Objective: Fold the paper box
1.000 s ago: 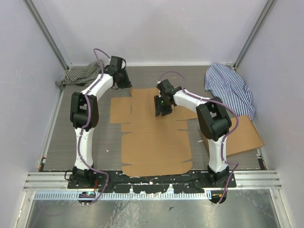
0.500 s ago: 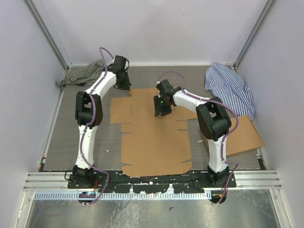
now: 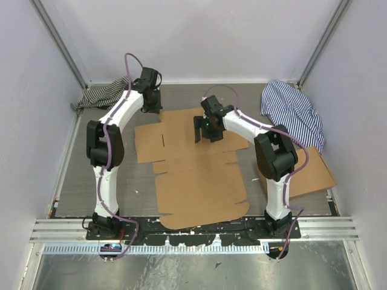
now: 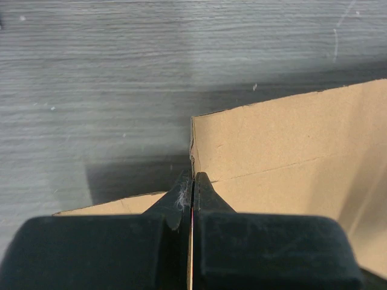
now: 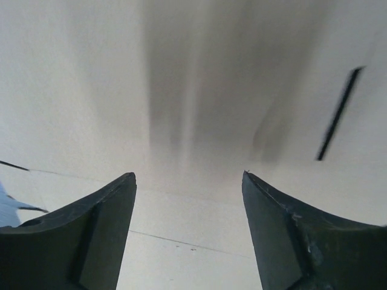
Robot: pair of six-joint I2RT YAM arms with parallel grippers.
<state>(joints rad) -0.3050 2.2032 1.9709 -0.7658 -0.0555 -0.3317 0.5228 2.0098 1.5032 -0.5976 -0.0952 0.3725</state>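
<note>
The paper box (image 3: 196, 175) lies as one large flat brown die-cut sheet in the middle of the table, slightly skewed. My left gripper (image 3: 152, 104) is at its far left corner. In the left wrist view the left gripper (image 4: 193, 176) is shut on the thin edge of the cardboard (image 4: 290, 139), which stands between the jaws. My right gripper (image 3: 202, 130) hovers over the far middle of the sheet. In the right wrist view the right gripper (image 5: 188, 175) is open and empty, with pale cardboard and a dark slit (image 5: 338, 115) below it.
A second brown cardboard piece (image 3: 317, 172) lies at the right, partly under the right arm. One striped cloth (image 3: 103, 93) is bunched at the far left, another (image 3: 293, 112) at the far right. Walls enclose the table on three sides.
The sheet has turned slightly and its far left part has shifted left and lifted with the left gripper. The right gripper has moved a little toward the far side.
</note>
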